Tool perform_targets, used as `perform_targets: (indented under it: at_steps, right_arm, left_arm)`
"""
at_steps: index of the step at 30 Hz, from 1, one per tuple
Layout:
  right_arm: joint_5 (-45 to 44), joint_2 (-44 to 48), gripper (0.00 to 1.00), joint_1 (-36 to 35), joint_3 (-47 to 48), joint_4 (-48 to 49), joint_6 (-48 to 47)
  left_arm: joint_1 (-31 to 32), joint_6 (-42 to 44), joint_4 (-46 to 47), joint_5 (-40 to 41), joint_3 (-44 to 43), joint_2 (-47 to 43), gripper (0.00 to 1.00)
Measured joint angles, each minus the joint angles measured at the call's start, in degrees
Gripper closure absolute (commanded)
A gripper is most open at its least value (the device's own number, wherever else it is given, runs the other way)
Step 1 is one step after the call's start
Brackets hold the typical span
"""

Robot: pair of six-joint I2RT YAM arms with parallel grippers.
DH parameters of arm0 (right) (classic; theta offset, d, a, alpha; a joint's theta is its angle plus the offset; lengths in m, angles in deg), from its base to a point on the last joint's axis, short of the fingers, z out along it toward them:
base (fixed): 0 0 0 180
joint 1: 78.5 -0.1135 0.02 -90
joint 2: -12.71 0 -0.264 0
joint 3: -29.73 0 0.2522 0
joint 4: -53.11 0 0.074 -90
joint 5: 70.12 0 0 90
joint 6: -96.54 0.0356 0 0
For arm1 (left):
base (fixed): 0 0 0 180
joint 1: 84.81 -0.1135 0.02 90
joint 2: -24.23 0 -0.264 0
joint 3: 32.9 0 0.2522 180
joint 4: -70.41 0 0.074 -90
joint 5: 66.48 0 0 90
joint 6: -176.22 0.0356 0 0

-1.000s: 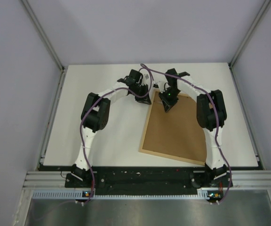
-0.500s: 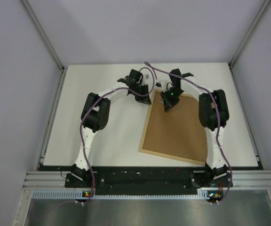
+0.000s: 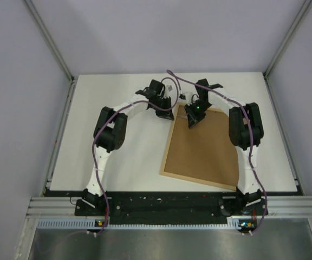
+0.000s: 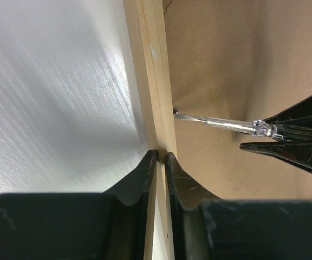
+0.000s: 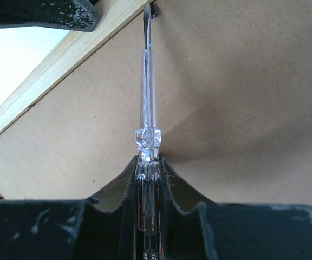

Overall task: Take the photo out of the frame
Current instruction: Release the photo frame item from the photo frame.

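- Pinched almost shut on the light-wood rail of the frame (image 4: 153, 70): left gripper (image 4: 160, 157), both fingertips resting on top of the rail. Probably placed so to steady the frame against a sideways push.
- Clamped tight on the clear handle of a thin screwdriver-like tool (image 5: 147, 92): right gripper (image 5: 148, 162), with the shaft pointing straight out from between its fingers.
- Tool tip set against a small dark tab (image 5: 152, 10) at the rail's inner edge, just beside the left fingers. Seemingly aimed to turn or lever that tab off the brown back.
- Frame lying face down on the white table (image 4: 53, 97), back side up, so that the tabs can be reached from above.
- No sight of the photo; judged to lie under the brown back, facing the table, not yet freed.
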Motion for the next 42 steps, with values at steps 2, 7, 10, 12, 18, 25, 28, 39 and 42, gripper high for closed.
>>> perform_targets:
  at_steps: [2, 7, 10, 12, 18, 25, 28, 39, 42]
  right_arm:
    - [-0.3, 0.4, 1.00, 0.0, -0.5, 0.5, 0.7]
    - [-2.5, 4.5, 1.00, -0.1, -6.3, 5.9, 1.4]
    - [-4.1, 5.9, 1.00, -0.3, -8.0, 6.9, 1.4]
    - [-4.8, 6.1, 1.00, -0.3, -8.1, 6.5, 1.4]
    - [-6.1, 6.1, 1.00, -0.4, -7.9, 5.4, 1.4]
    - [-9.5, 6.5, 1.00, -0.4, -7.5, 3.5, 1.1]
    - [-10.5, 6.5, 1.00, -0.4, -7.3, 2.6, 0.8]
    - [-9.9, 6.5, 1.00, -0.5, -6.3, -0.2, -0.4]
    - [-9.9, 6.5, 1.00, -0.6, -6.3, -0.3, -0.6]
  left_arm:
    - [0.0, 0.0, 0.0, 0.1, 0.0, 0.0, 0.86]
    - [0.3, 0.0, 0.0, 0.3, -0.1, 0.0, 0.86]
    - [0.7, 0.0, 0.1, 0.4, -0.2, 0.1, 0.86]
    - [1.0, -0.2, 0.2, 0.4, -0.3, 0.1, 0.86]
    - [1.4, -0.5, 0.3, 0.4, -0.3, 0.2, 0.86]
    - [1.5, -0.5, 0.2, 0.5, -0.5, 0.2, 0.86]
    - [1.6, -0.5, 0.1, 0.7, -0.6, 0.2, 0.86]
    - [1.8, -0.5, -0.3, 0.9, -1.1, 0.5, 0.86]
    - [1.8, -0.4, -0.3, 0.8, -1.1, 0.5, 0.86]
